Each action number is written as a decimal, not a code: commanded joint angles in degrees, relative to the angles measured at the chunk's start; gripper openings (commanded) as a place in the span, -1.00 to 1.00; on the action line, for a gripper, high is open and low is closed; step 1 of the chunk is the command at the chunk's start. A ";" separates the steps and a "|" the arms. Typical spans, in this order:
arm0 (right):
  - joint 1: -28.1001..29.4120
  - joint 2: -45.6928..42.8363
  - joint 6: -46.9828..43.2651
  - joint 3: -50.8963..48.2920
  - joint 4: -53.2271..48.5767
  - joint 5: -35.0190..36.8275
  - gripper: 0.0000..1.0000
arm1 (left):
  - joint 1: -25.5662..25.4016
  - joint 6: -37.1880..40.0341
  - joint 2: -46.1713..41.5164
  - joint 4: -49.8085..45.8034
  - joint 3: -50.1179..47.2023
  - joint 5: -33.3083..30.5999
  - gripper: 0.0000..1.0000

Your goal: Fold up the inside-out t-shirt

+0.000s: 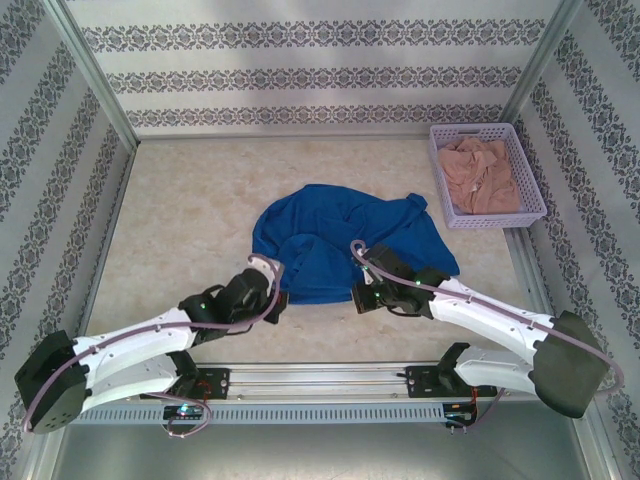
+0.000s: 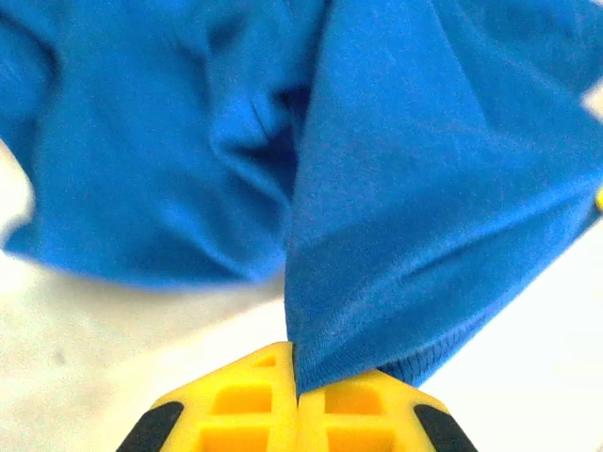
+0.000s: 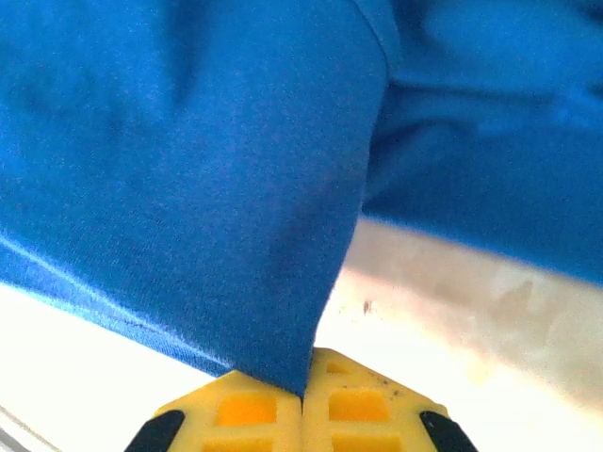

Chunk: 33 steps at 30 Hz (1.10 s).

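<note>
1. Top external view
   - The t-shirt (image 1: 340,235) lies crumpled around the middle of the table (image 1: 190,210), its lower edge reaching toward the near edge; it is not yet spread flat, so folding proper has not begun.
   - The left gripper (image 1: 283,297) and right gripper (image 1: 358,296) meet the cloth's near edge at two separate points; this spacing probably serves to draw the fabric out between them.
   - A basket (image 1: 440,165) at the far right corner holds a pinkish-beige garment (image 1: 485,175), well apart from the work.

2. Left wrist view
   - The left gripper (image 2: 297,395) has its yellow jaws pressed together on a fold of the t-shirt (image 2: 424,207); the cloth rises from the pinch as a taut ridge, which suggests it bears some pull.
   - A stitched hem runs just beside the pinch; gripping near a hem gives a firm, traceable edge.

3. Right wrist view
   - The right gripper (image 3: 301,400) is likewise clamped on a fold of the t-shirt (image 3: 188,169); a hem line runs close to the pinch; bare table shows beneath the hanging cloth.
</note>
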 commanded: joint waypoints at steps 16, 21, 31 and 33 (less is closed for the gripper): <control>-0.32 -4.26 -1.34 2.41 -13.49 3.85 -0.03 | -4.13 -0.38 -10.41 -7.67 -3.61 4.03 0.31; -9.54 3.30 -6.25 8.28 -1.74 -4.08 0.00 | 7.37 -0.25 -7.27 -6.41 3.47 -3.05 0.40; -24.40 29.59 -10.09 28.65 12.73 -5.31 0.13 | 38.25 -1.16 29.33 3.95 23.49 15.22 0.51; -25.85 35.23 -12.17 34.81 9.96 -2.94 0.18 | 39.68 0.36 35.35 3.05 28.39 14.98 0.52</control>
